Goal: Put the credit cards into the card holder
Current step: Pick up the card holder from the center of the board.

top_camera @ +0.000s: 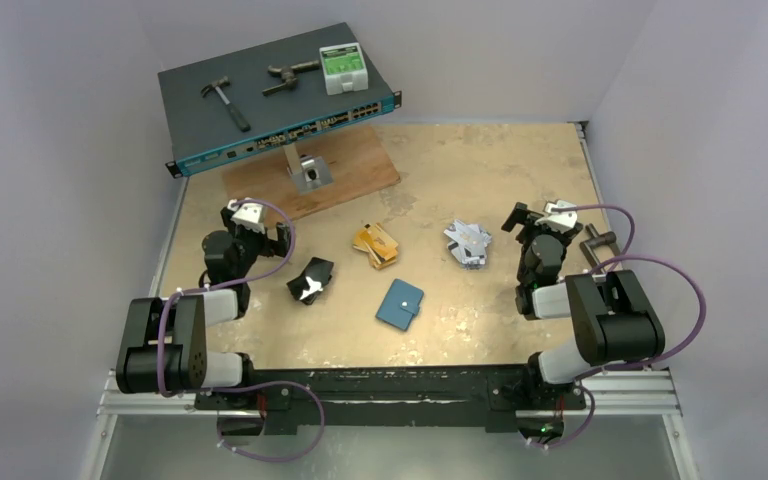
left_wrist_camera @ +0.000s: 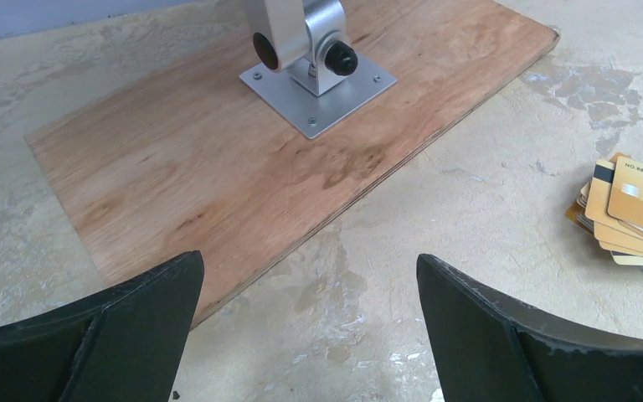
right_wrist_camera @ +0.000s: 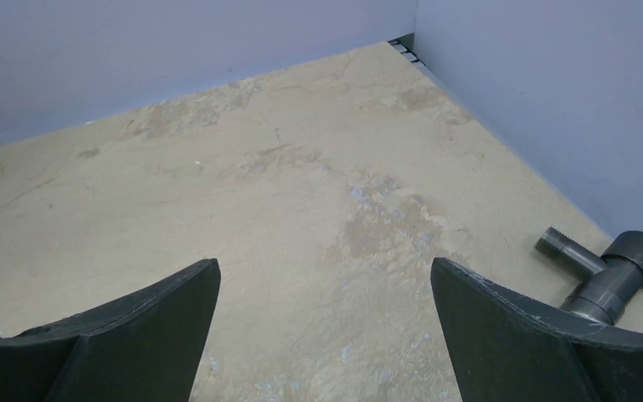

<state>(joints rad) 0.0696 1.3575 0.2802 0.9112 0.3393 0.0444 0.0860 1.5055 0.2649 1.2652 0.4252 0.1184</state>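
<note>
Three small piles of credit cards lie mid-table: gold-orange ones (top_camera: 376, 245), silver-grey ones (top_camera: 467, 243) and black ones (top_camera: 310, 280). The teal card holder (top_camera: 400, 304) lies shut, snap up, nearer the front edge and between the piles. My left gripper (top_camera: 257, 207) hovers open and empty left of the black pile, over the table by the board's edge (left_wrist_camera: 308, 258). The gold cards (left_wrist_camera: 632, 213) show at the right edge of the left wrist view. My right gripper (top_camera: 538, 212) is open and empty, right of the silver pile, above bare table (right_wrist_camera: 325, 263).
A wooden board (left_wrist_camera: 218, 151) with a metal stand base (left_wrist_camera: 318, 84) carries a blue network switch (top_camera: 280, 100) at the back left. On the switch lie a hammer (top_camera: 225, 100) and a white-green box (top_camera: 343, 68). A grey pipe fitting (right_wrist_camera: 611, 276) lies by the right wall.
</note>
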